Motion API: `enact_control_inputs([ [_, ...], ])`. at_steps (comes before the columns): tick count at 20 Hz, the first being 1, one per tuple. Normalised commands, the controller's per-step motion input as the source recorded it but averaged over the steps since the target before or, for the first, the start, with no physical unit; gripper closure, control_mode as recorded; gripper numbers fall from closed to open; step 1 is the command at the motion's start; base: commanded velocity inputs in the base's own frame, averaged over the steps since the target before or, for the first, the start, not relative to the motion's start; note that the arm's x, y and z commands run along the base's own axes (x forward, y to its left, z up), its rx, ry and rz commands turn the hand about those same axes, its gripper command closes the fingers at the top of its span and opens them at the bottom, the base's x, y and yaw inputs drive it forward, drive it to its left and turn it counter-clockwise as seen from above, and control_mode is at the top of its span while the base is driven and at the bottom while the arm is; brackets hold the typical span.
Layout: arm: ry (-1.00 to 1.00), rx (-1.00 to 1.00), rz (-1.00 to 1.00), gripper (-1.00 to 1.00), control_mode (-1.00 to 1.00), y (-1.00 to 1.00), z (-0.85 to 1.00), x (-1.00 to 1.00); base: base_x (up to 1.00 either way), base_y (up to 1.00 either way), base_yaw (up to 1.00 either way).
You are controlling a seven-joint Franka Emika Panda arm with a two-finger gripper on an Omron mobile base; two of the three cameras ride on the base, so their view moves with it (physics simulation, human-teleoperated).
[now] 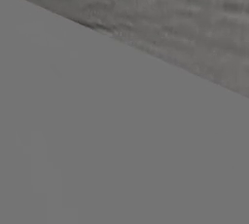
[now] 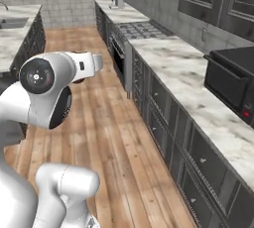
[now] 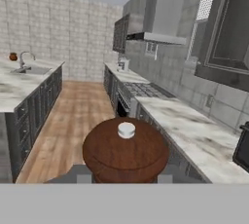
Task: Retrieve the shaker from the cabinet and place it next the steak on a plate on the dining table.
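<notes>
The shaker [image 3: 125,155] sits right in front of the hand camera, a dark reddish-brown round body with a small pale cap on top. My gripper [image 3: 124,179] is shut on it, with a grey fingertip [image 3: 83,178] showing at each side of its base. The dining table [image 3: 19,89], a marble-topped island with an inset sink and faucet, stands to the left across the aisle and also appears in the right base view [image 2: 15,38]. Panelled grey doors of the wall cabinet [image 3: 231,28] hang on the right. The steak and the plate are out of view.
A long marble counter [image 2: 198,93] runs along the right with a black oven [image 2: 233,83], a stove [image 2: 141,29] and drawer units below. The wooden floor aisle [image 2: 104,123] lies between it and the island. A blurred grey surface [image 1: 121,135] blocks the left base view.
</notes>
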Motion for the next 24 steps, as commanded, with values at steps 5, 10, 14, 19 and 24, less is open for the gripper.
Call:
enact_control_inputs([
  [5,0.00,0.00,0.00,1.00,1.00,0.00,0.00,0.00,0.73,0.12,0.18],
  [10,0.00,0.00,0.00,1.00,1.00,0.00,0.00,0.00,1.00,0.00,0.16],
  [14,0.00,0.00,0.00,1.00,1.00,0.00,0.00,0.00,1.00,0.00,0.27],
  [19,0.00,0.00,0.00,1.00,1.00,0.00,0.00,0.00,0.65,0.00,0.42],
  [24,0.00,0.00,0.00,1.00,1.00,0.00,0.00,0.00,0.33,0.00,0.47],
])
